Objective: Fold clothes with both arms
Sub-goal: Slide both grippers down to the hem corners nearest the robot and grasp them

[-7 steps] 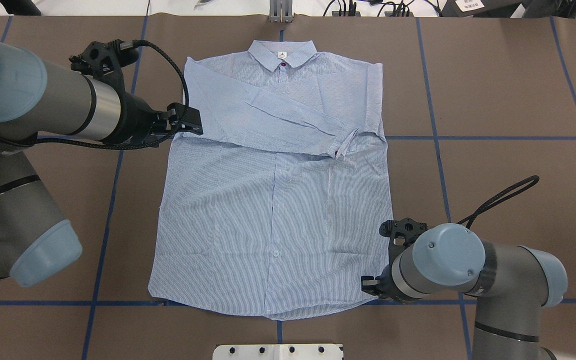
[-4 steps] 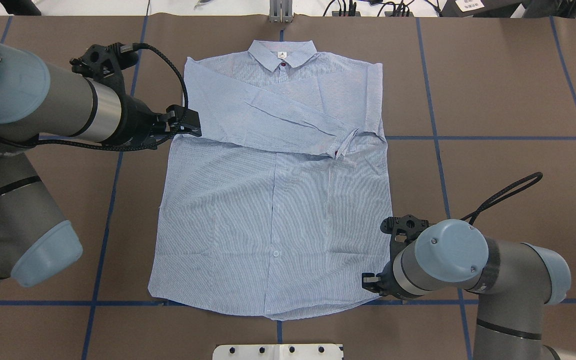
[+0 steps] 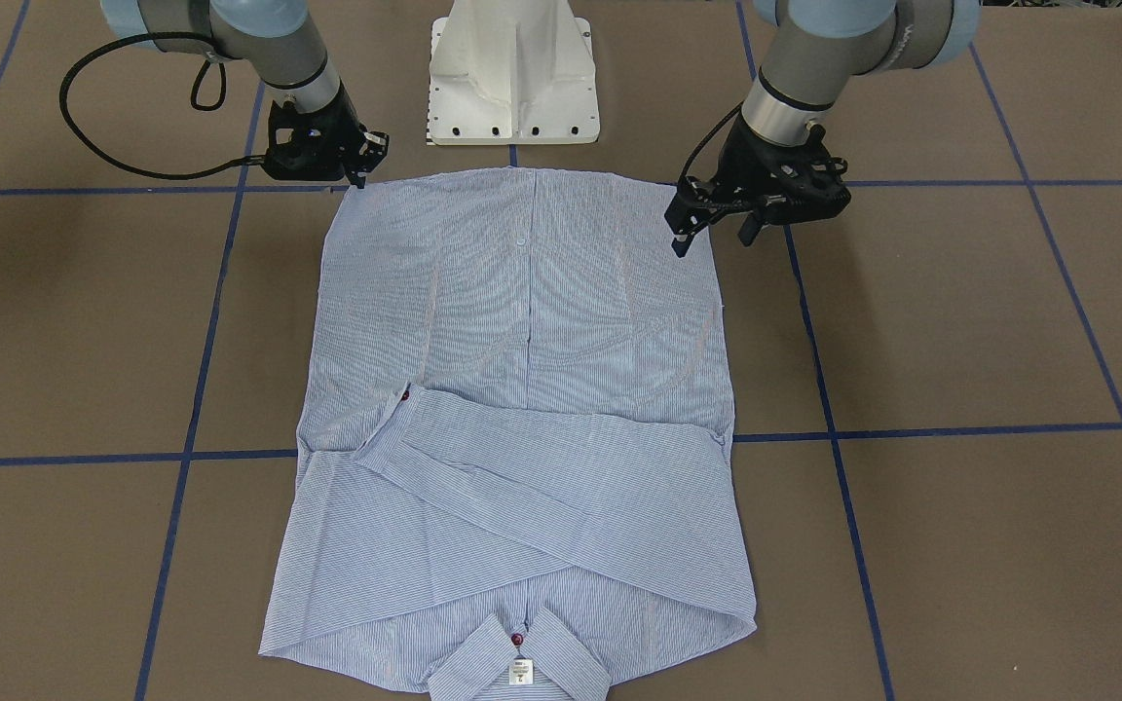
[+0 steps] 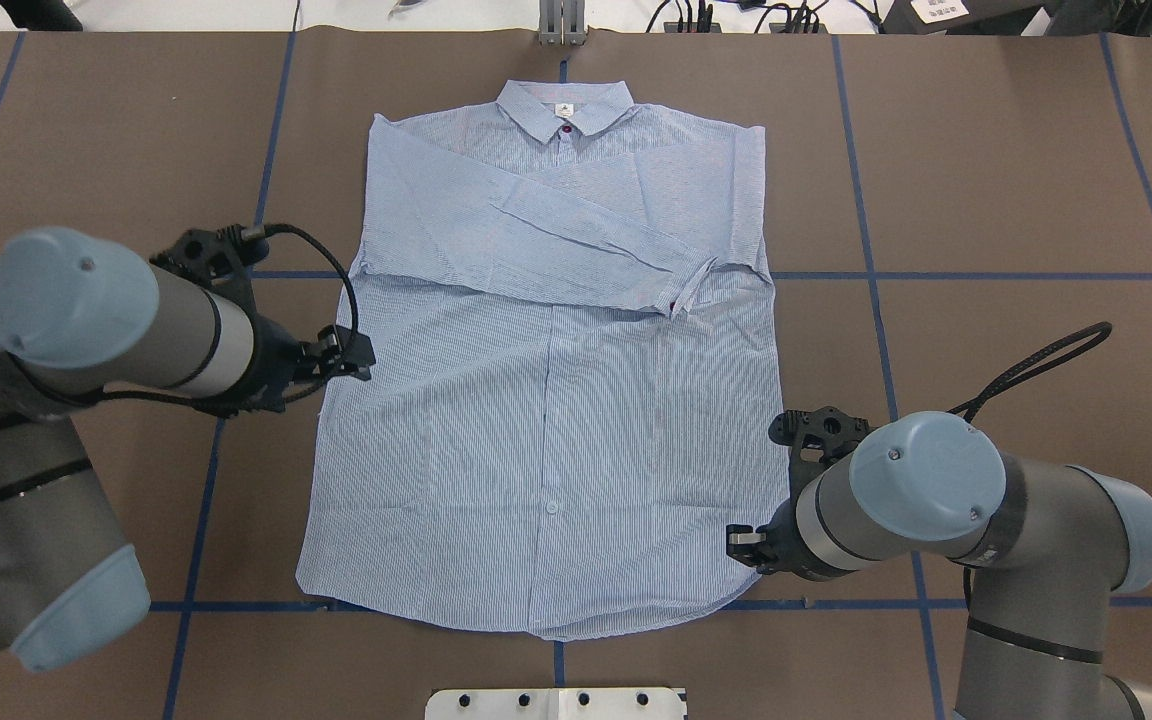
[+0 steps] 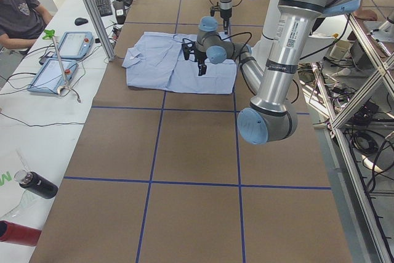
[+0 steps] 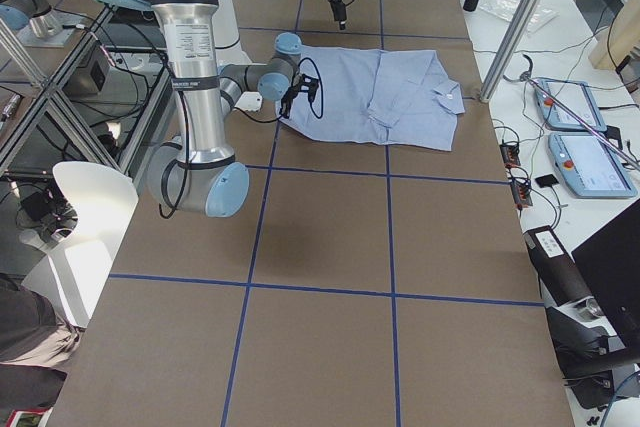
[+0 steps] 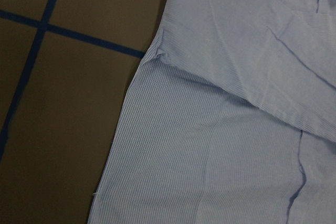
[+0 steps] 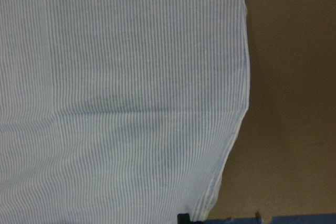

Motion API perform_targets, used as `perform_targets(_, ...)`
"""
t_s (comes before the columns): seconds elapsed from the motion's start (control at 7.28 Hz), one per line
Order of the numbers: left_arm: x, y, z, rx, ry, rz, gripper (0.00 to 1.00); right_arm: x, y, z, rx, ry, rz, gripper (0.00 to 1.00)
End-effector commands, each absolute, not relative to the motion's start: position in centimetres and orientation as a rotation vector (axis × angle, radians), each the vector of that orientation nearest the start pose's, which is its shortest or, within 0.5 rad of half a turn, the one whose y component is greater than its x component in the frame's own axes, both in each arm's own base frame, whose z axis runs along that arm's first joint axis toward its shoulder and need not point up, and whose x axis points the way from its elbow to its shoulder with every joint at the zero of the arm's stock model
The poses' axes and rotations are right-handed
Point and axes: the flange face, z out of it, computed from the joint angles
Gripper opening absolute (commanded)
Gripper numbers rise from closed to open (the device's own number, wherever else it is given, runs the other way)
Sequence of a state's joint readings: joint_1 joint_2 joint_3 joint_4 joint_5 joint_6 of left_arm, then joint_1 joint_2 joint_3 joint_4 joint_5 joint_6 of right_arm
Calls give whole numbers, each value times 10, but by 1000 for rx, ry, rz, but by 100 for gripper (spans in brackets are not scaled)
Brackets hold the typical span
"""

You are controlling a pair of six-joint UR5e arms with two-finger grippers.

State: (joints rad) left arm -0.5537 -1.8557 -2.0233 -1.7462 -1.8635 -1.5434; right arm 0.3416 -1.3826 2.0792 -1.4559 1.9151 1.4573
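The light blue-and-white striped shirt [image 4: 546,420] lies flat and face up, collar [image 4: 564,105] at the far side, both sleeves folded across the chest. It also shows in the front view [image 3: 522,321]. My left gripper [image 4: 364,358] is open and empty, hovering at the shirt's left side edge about halfway down; in the front view [image 3: 714,237] its fingers stand apart. My right gripper [image 4: 741,545] is shut on the shirt's near right hem corner [image 3: 371,161]. The left wrist view shows the side seam and folded sleeve [image 7: 220,72]. The right wrist view shows the hem corner [image 8: 220,182].
The brown table [image 4: 986,180] is marked with blue tape lines. The white pedestal base [image 3: 514,73] stands at the near edge behind the hem. Tablets [image 5: 61,60] and an operator [image 5: 18,13] are on a side bench beyond the collar end.
My left gripper has moved from the shirt's left armpit, back toward the robot along the left side edge. The right gripper has barely shifted. The shirt has not moved.
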Motion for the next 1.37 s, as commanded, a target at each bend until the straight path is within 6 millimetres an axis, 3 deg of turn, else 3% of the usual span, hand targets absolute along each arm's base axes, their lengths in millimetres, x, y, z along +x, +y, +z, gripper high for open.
perform_targets(0.0,460,-310,305,-99,899,-390,99,-439,-281,311,-140,-882,95,0)
perform_targets(0.14,466,-294,323,-130,863,-395,98,-436,-282,307,-135,-891,97,0)
perform_targets(0.69,473,-280,377,-150,755,-383,85,-433,-286,306,-129,-894,106,0)
perform_targets(1.24,478,-259,372,-170,761,-349,72,-427,-289,301,-123,-905,111,0)
